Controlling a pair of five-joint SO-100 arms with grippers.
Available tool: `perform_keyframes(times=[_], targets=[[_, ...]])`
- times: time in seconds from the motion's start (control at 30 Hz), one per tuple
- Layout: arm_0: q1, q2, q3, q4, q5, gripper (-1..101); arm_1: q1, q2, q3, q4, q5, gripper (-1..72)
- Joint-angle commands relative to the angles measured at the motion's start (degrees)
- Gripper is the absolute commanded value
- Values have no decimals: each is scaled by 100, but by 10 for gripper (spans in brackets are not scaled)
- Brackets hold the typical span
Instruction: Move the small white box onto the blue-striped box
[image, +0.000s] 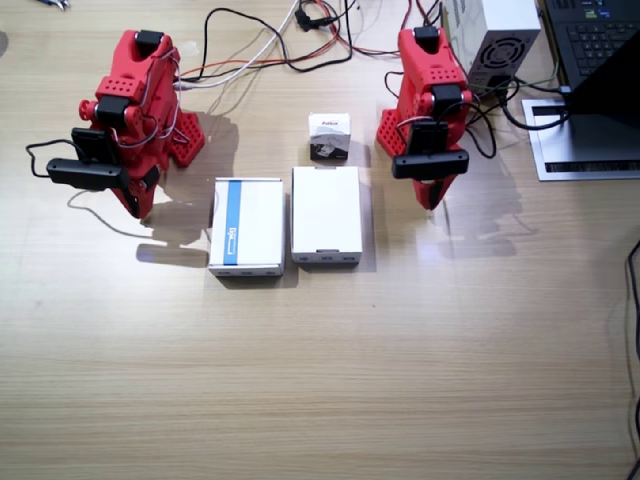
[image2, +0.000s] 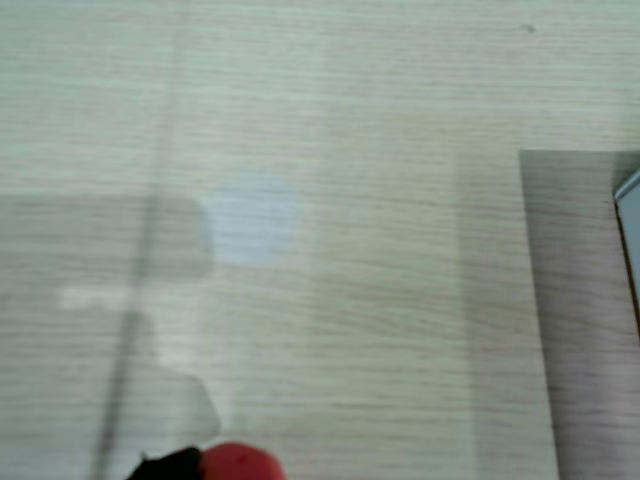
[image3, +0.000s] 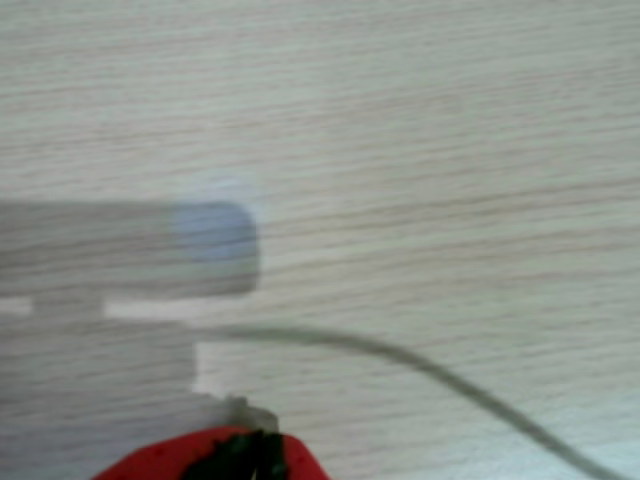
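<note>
A: What takes up the most room?

B: The wooden worktop (image: 320, 380). On it stand two red arms, both folded low: the right arm (image: 125, 120) and the left arm (image: 430, 90), each with its gripper pointing down at bare wood.

A: And between them?

B: Two flat boxes side by side, nearly touching. The blue-striped box (image: 246, 226) is the one nearer the right arm; the plain white box (image: 326, 214) is nearer the left arm.

A: Where is the small white box?

B: The small white box (image: 329, 136) sits on the worktop just beyond the far end of the plain box, apart from both arms.

A: Are the fingers wide or narrow?

B: I cannot tell for either. The right gripper (image: 135, 200) and left gripper (image: 430, 190) are seen from above, and a wrist view shows a red tip (image2: 235, 462) over blurred wood. Neither is on a box.

A: Anything smaller?

B: A thin cable (image3: 440, 375) crosses the wood in a wrist view.
</note>
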Motion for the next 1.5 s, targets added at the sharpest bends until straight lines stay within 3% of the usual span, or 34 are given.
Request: perform_keyframes(times=[0.0,0.3,0.4,0.43,0.53,0.6,0.7,0.9,1.07,1.1,1.17,1.2,1.47], targets=[[-782,123,-97,141,1134,0,-527,149,-62,70,237,2],[-756,35,-97,97,993,0,-554,141,-97,-44,325,2],[-738,53,-97,97,932,0,-940,149,-1257,97,387,4],[-721,70,-97,97,888,0,-1292,114,-1846,343,527,14],[-650,114,-97,105,721,0,-3357,-668,-3507,976,1485,40],[-519,123,-97,97,580,0,-4509,-1626,-4219,1002,1890,54],[-290,114,-97,-26,220,0,-5810,-3111,-5186,782,2021,73],[-167,114,-88,-114,-220,25,-7998,-5599,-7242,624,1846,121],[-141,114,-88,-132,-229,44,-9316,-7436,-8350,888,1178,231],[-132,114,-88,-132,-237,59,-9475,-7831,-8675,1099,1020,274],[-158,114,-88,-158,-237,84,-9642,-8569,-9290,1644,501,463],[-158,114,-88,-158,-237,87,-9650,-8780,-9457,1714,290,506],[-185,123,-88,-114,-79,92,-9835,-10389,-11101,2250,-360,552]])
